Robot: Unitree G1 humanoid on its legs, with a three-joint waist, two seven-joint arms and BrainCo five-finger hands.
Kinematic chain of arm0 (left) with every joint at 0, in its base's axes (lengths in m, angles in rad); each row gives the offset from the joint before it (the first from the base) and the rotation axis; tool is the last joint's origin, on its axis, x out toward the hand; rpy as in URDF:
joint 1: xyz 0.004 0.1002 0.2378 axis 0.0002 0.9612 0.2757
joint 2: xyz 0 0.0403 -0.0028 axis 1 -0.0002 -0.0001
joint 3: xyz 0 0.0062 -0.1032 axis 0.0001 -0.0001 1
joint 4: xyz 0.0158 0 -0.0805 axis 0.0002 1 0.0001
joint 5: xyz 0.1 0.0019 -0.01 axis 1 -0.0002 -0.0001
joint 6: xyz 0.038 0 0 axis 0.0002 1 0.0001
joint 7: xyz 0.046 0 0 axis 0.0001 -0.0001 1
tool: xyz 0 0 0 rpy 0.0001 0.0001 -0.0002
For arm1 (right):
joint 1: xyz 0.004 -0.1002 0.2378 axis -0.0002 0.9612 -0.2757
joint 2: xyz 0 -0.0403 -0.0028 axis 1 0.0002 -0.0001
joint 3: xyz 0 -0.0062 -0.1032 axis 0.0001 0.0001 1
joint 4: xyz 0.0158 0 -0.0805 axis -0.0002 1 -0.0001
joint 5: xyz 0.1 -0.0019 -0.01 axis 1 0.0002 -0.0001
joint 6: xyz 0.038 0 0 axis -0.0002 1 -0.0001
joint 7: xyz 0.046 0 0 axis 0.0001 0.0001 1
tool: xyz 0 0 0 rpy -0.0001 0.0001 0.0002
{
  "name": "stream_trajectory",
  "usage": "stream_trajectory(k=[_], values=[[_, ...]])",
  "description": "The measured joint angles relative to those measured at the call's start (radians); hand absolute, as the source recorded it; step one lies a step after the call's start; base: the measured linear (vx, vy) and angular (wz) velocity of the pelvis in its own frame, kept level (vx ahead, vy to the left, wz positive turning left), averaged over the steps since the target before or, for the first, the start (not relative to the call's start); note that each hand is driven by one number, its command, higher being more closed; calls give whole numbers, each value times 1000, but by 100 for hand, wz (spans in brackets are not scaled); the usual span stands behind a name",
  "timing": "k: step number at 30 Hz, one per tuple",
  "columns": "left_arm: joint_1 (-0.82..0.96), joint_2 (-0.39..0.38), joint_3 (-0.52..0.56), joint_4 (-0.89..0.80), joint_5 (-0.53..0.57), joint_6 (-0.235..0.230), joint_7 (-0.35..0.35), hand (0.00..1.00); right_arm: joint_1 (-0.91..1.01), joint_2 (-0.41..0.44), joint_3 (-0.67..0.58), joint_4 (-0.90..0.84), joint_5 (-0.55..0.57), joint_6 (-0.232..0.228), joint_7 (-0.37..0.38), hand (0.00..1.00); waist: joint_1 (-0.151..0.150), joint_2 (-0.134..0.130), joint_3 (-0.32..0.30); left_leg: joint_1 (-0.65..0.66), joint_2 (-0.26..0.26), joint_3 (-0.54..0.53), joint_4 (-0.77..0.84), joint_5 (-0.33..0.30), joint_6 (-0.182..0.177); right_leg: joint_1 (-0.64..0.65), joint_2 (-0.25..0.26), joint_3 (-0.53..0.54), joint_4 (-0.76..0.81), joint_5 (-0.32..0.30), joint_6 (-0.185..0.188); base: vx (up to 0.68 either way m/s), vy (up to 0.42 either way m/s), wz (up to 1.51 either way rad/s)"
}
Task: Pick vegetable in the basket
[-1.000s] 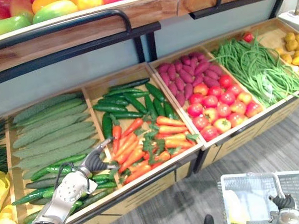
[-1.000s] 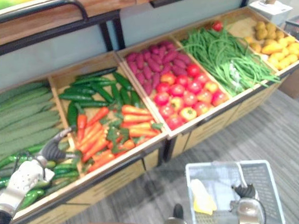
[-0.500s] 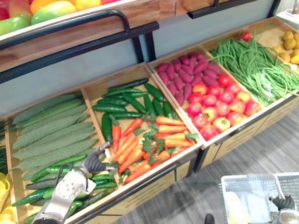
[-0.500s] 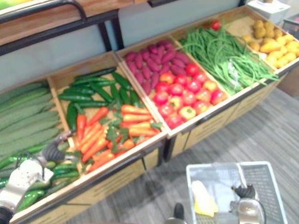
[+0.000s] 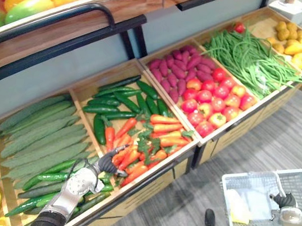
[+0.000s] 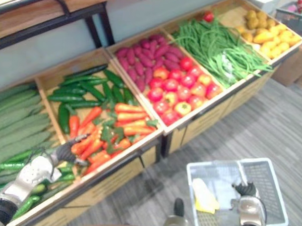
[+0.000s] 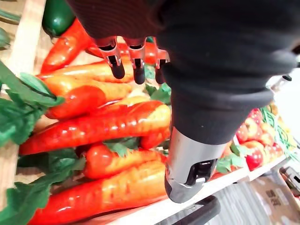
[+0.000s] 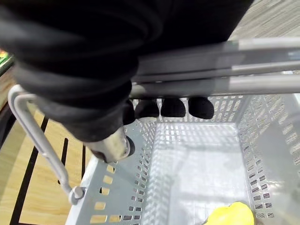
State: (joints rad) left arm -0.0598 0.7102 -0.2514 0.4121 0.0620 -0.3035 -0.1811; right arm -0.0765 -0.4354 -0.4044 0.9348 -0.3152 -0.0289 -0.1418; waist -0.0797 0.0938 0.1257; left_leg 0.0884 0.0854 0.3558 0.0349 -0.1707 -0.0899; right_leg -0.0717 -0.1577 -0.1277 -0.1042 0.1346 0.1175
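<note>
left hand [image 5: 82, 182] has slid off the cucumbers [image 5: 49, 177] over the carrots [image 5: 139, 153], fingers [image 7: 136, 65] spread, empty; right hand [image 6: 248, 206] grips the basket handle [image 8: 262, 84]. piled carrots may roll if pinched shallowly.

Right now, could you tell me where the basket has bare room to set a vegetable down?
In the basket, the floor is bare between the yellow item and the wall under the handle, which the right hand grips across the top. Under the left hand, the carrots lie packed and touching.
</note>
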Motion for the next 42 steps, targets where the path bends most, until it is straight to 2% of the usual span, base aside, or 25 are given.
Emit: stream_trajectory(k=[17,26,30,37,38,42], values=[[-63,-21,5,155,112,8,25,0,-11,0,0,-19,0,3,0,100,-2,2,4,-17,-3,18,1,-4,-2,-33,1,23,0,8,1,-7,-17,-4],[-87,-48,27,185,118,11,63,0,-20,0,0,-28,0,3,0,100,-1,2,18,-35,-4,17,5,-4,-1,-48,-1,23,0,12,-2,-8,-17,0],[-107,-84,50,193,118,23,76,0,-27,0,0,-33,0,3,0,100,-2,5,32,-41,-2,19,5,-5,-3,-57,2,26,0,13,-2,-18,-39,-3],[-135,-87,53,193,118,24,90,0,-38,0,-1,-45,1,3,-1,100,-4,4,35,-64,1,21,11,-6,-4,-79,5,29,0,16,-4,-3,-34,-2],[-135,-90,53,193,118,24,90,100,-37,0,-1,-51,1,3,-1,100,-5,4,35,-64,1,21,15,-8,-4,-79,5,30,0,16,-4,-1,-21,-4],[-142,-121,60,191,125,27,110,100,-37,0,-1,-60,0,3,-1,100,-4,5,35,-66,3,22,36,-21,-3,-77,4,36,5,16,-4,-10,-21,-4]])
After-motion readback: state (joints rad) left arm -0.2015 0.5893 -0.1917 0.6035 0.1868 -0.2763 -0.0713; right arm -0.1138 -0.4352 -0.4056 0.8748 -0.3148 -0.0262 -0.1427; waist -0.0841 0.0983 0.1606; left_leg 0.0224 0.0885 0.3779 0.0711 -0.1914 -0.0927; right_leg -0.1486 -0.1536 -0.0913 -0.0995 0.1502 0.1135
